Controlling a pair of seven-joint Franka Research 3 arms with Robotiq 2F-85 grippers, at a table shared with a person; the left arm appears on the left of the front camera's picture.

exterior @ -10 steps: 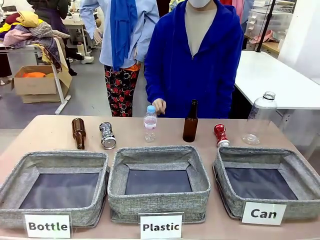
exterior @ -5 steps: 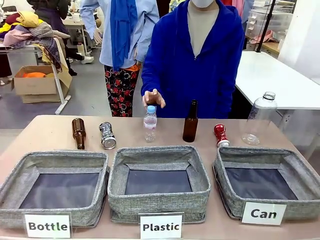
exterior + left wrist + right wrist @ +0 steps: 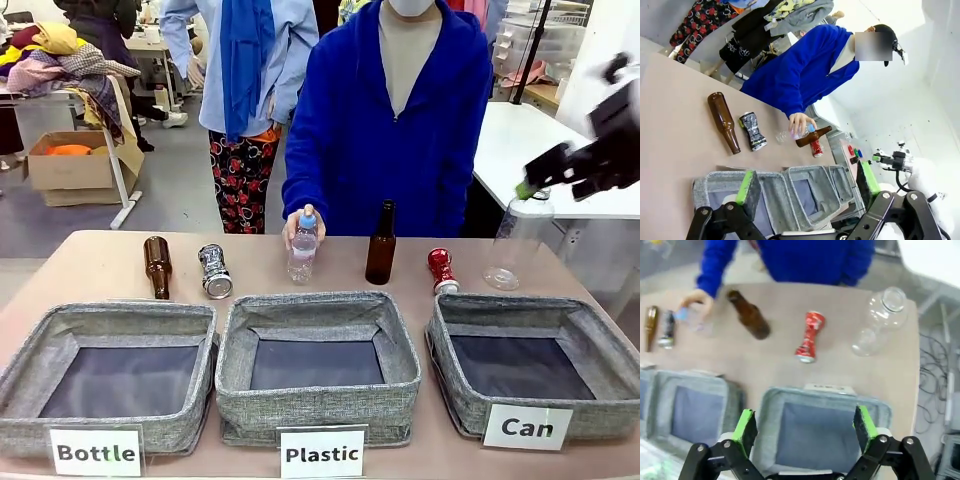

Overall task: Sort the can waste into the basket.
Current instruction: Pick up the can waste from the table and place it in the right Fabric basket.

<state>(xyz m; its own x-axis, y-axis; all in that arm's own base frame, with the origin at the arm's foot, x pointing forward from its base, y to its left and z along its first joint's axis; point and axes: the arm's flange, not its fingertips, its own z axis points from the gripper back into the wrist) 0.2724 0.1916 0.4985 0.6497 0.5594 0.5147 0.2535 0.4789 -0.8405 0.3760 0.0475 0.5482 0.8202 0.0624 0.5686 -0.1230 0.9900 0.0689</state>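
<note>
The crushed red can (image 3: 441, 270) lies on the table just behind the grey basket (image 3: 500, 304) labelled "Can", at the right. The silver can (image 3: 214, 271) lies far to the left, beside a brown bottle. My right gripper (image 3: 535, 180) hangs open high above the table's right end. In its wrist view the right gripper (image 3: 805, 424) is over the basket (image 3: 825, 393), with the red can (image 3: 809, 336) beyond it and the silver can (image 3: 666, 330) at far left. My left gripper (image 3: 808, 182) is open and holds nothing, high above the baskets, with the silver can (image 3: 753, 131) and the red can (image 3: 816, 148) ahead.
A person's hand (image 3: 295, 225) grips a small plastic bottle (image 3: 303, 250) behind the "Plastic" basket (image 3: 318, 305). A brown bottle (image 3: 380, 245) stands mid-table, another (image 3: 157, 265) lies at left. A large clear bottle (image 3: 518, 245) stands at right. The "Bottle" basket (image 3: 110, 312) sits at left.
The person's hand has come down and closed on the small plastic bottle. My right arm has come into the front view at the upper right.
</note>
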